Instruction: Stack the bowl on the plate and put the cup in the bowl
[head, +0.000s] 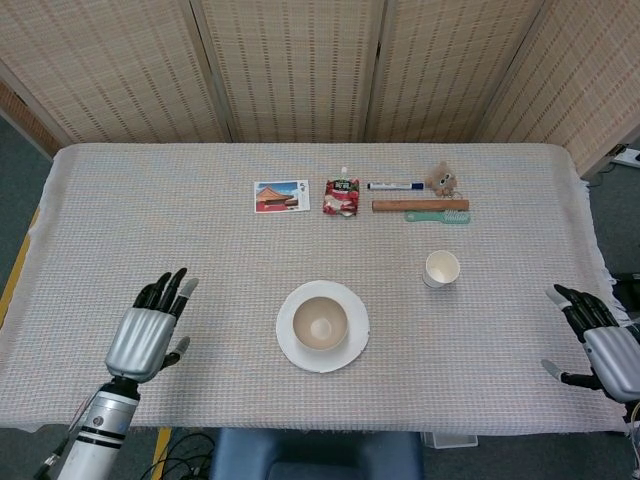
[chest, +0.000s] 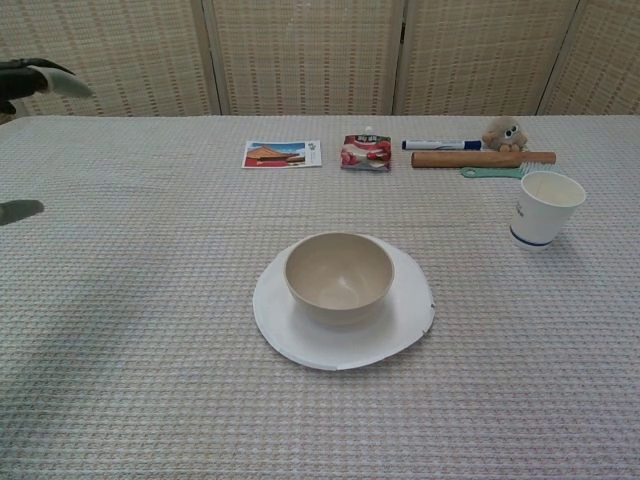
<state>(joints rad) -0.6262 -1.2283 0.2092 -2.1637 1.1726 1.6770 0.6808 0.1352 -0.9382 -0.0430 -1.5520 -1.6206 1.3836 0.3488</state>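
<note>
The bowl (head: 320, 323) is sitting upright on the plate (head: 352, 350), so I judge that the first half of the task is done and the cup (head: 441, 268) is what remains. The cup is standing upright on the bench (head: 200, 230), its mouth facing up, and it is apart from the bowl.

The right robot hand (head: 600, 345) is hovering at the bench edge with its fingers spread and nothing in them. From this hand, the cup is lying forward and inward, toward the middle of the bench. The left robot hand (head: 148, 332) is also empty, with its fingers extended. From this hand, the cup is lying far across, beyond the plate and bowl. So the right robot hand is looking nearer, and I think the reach for the cup belongs to it.
</note>
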